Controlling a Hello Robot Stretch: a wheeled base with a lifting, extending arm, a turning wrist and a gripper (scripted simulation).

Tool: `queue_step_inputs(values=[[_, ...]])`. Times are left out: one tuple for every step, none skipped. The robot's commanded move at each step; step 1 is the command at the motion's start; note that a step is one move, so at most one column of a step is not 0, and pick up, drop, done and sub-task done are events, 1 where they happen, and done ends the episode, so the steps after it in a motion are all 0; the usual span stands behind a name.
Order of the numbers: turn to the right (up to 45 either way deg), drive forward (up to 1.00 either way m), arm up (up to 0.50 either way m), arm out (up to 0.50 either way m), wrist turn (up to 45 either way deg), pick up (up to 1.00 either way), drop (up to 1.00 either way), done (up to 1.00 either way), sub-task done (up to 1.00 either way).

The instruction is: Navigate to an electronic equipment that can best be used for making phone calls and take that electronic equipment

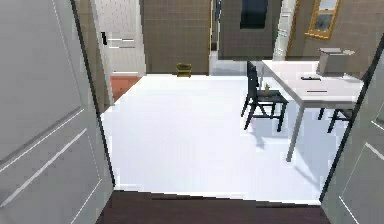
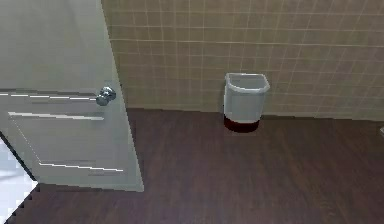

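Note:
Through a doorway, a white table stands at the forward view's right. On its top lie a small dark flat thing, which may be a phone but is too small to tell, a grey box and a flat white sheet.
An open grey door lines the forward view's left; another door edge is at the right. Dark chairs stand by the table. A small basket sits far back. The arm side view has a white panelled door and a white bin against a tiled wall.

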Motion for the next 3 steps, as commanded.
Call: queue_step_inputs(values=[[-3.0,0.00,0.00,0.00,0.0,0.00,0.00,0.00,0.00],[0.0,1.00,0.00,0.00,0.0,0.00,0.00,0.00,0.00],[-3.0,0.00,0.00,0.00,0.0,0.00,0.00,0.00,0.00]])
